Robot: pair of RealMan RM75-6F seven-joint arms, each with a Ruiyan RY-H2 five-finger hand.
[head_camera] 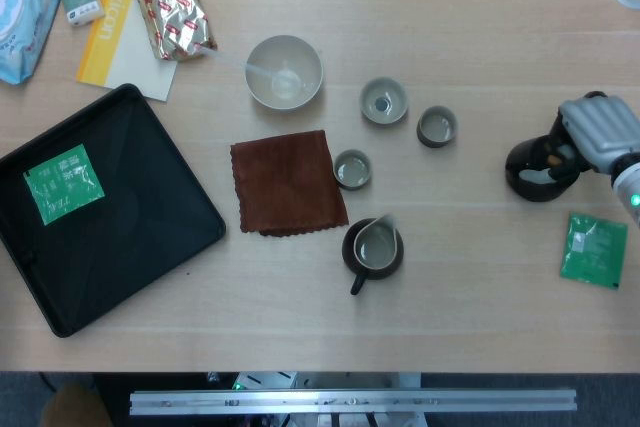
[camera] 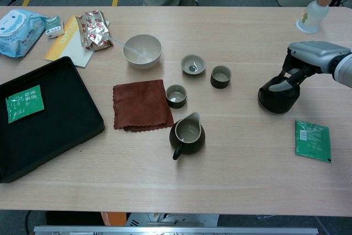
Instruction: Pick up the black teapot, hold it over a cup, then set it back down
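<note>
The black teapot [head_camera: 533,171] [camera: 278,98] is at the right side of the table, gripped from above and behind by my right hand [head_camera: 598,133] [camera: 311,58], whose fingers wrap its handle and top. I cannot tell whether its base touches the wood. Three small cups stand left of it: a dark one [head_camera: 437,126] [camera: 220,76] nearest, a grey one [head_camera: 384,101] [camera: 193,65], and one [head_camera: 352,168] [camera: 176,96] by the cloth. My left hand shows in neither view.
A dark pitcher [head_camera: 373,247] [camera: 187,133] stands beside a brown cloth [head_camera: 286,182]. A green packet [head_camera: 594,249] [camera: 312,140] lies right of the teapot. A white bowl [head_camera: 285,72], a black tray [head_camera: 100,207] and packets fill the left side. A bottle [camera: 315,14] stands far right.
</note>
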